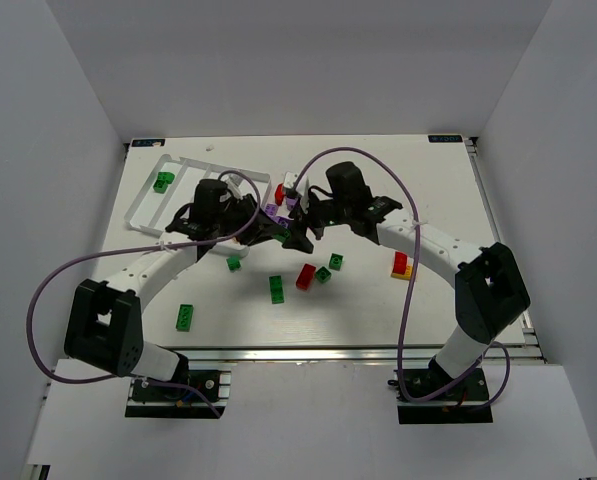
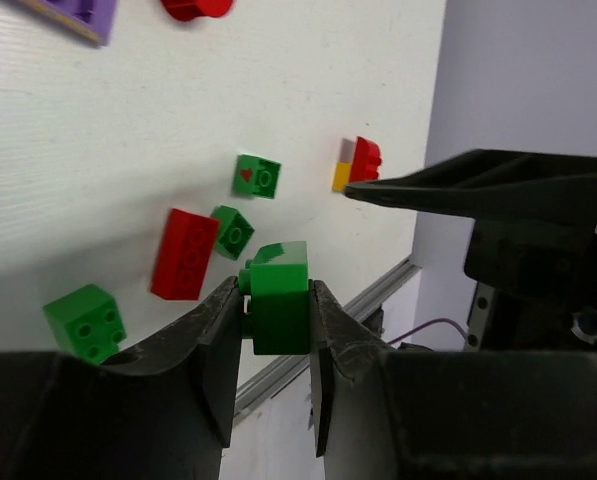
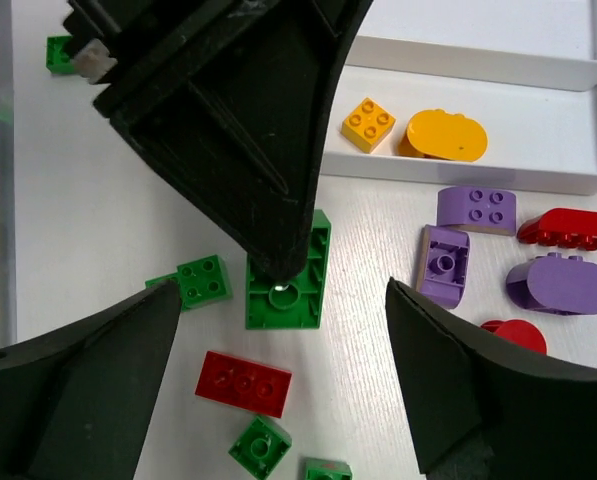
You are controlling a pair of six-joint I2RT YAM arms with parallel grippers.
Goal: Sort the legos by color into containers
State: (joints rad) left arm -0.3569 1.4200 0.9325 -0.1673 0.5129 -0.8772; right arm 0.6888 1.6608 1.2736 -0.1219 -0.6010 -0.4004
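Your left end effector (image 2: 276, 300) pinched a glossy green studded brick (image 2: 278, 272); your right end effector (image 3: 283, 295) gaped, orange oval (image 3: 443, 135) at one o'clock.

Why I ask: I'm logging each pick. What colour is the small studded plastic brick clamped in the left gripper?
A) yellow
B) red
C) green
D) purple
C: the left wrist view shows the left gripper shut on a green studded plastic brick, lifted clear of the table.
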